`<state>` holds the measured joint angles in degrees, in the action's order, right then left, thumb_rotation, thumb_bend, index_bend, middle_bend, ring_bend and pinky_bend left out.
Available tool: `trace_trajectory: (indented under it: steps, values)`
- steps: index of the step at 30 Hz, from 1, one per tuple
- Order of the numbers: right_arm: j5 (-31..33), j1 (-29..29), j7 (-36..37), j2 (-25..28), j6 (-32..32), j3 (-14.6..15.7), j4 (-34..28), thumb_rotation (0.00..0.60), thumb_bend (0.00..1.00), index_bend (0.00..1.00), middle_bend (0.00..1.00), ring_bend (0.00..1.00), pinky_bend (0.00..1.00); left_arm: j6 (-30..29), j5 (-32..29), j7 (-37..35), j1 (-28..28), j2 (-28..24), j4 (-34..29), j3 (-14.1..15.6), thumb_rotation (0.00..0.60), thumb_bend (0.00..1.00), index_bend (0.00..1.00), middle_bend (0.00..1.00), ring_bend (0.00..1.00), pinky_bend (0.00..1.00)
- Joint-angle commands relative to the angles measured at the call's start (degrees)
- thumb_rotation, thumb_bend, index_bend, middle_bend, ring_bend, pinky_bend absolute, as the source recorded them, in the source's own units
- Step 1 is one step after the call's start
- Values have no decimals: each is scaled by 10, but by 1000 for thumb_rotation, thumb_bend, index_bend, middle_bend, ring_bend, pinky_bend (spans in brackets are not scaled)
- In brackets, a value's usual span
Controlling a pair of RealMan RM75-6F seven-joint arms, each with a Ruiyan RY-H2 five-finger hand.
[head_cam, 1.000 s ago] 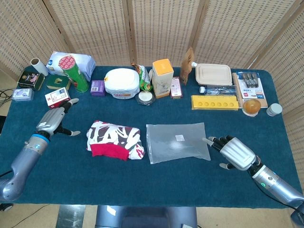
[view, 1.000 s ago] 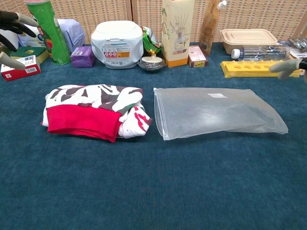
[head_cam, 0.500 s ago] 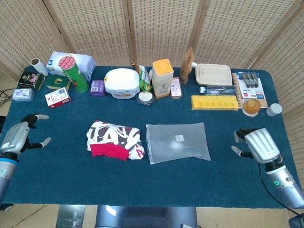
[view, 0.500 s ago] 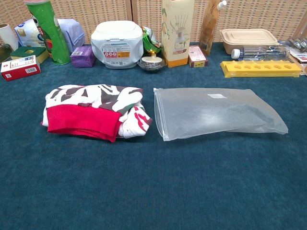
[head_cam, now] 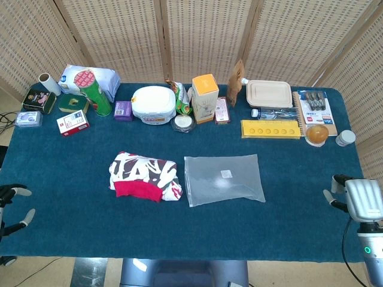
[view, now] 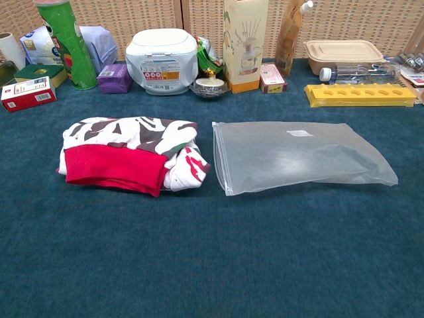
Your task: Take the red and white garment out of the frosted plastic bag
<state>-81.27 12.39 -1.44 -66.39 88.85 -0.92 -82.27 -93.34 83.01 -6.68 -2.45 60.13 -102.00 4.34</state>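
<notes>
Two hands appear in the head view, both at the table's outer edges. Left hand [head_cam: 13,206] sits at the near left corner, holding nothing, fingers spread. Right hand [head_cam: 358,199] sits at the near right edge, holding nothing; its back faces the camera with a few fingertips showing apart at its left side. Red and white garment [head_cam: 145,176] lies folded on the blue table [head_cam: 72,233], outside and just left of the frosted plastic bag [head_cam: 222,178], their edges near or touching. Garment's long axis runs left to right; it lies to the right of the left hand, the nearer one, though well apart. Judged from position, the removal looks complete.

Chest view: neither hand shows. Garment lies red hem toward the camera, bag flat beside it with its open end toward the garment, apparently empty
</notes>
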Motion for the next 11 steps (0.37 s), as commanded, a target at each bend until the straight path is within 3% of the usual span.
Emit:
trace_trajectory:
  steps: [1,11]
  values:
    - [4,-25,-6,7,20,0,-13,563,303,678,696,792,791,-27,24,15,22,8,-2,11,600,290,400,326,245,403]
    - [-9,-51,6,9,38,-9,-16,561,294,678,696,770,780,-34,38,26,30,-5,-26,-7,600,291,401,326,244,393]
